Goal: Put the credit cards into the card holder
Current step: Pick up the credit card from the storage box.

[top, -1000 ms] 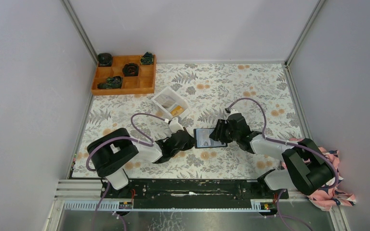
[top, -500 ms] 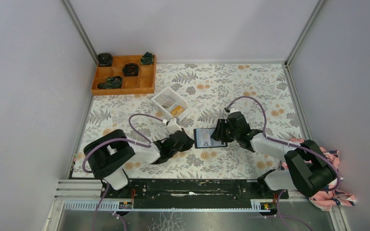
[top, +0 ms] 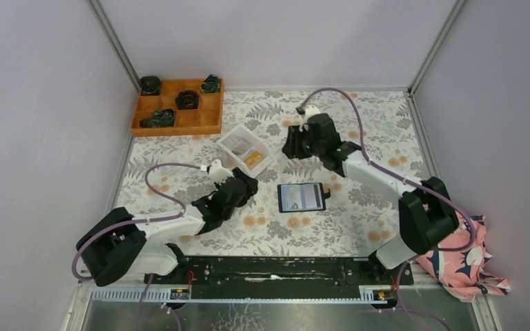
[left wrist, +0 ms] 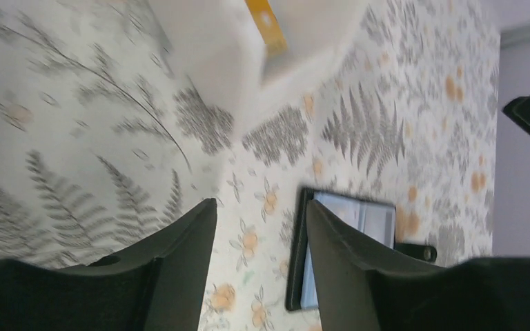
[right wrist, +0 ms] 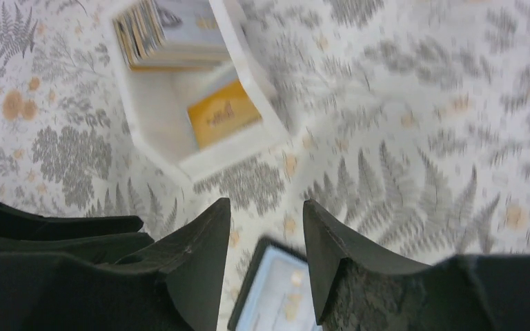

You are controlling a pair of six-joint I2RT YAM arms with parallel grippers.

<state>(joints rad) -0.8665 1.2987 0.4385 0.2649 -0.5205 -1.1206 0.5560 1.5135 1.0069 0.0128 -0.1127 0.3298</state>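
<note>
The card holder (top: 301,197) lies open and flat on the floral mat, pale blue inner face up, clasp tab to the right. It also shows in the left wrist view as the card holder (left wrist: 359,219), and blurred in the right wrist view as the card holder (right wrist: 276,296). The credit cards sit in the white tray (top: 224,141): a whitish stack (right wrist: 172,31) and an orange card (right wrist: 222,118). My left gripper (top: 245,183) hangs open and empty left of the holder. My right gripper (top: 293,148) is open and empty behind the holder, right of the tray.
An orange compartmented box (top: 177,105) with dark items stands at the back left. A pink patterned cloth (top: 466,262) lies at the near right, off the mat. Grey walls close in the table on three sides.
Both grippers have pulled away from the card holder. The left one drew back to the left and opened. The right one swung away toward the back, still open. The holder stays open.
</note>
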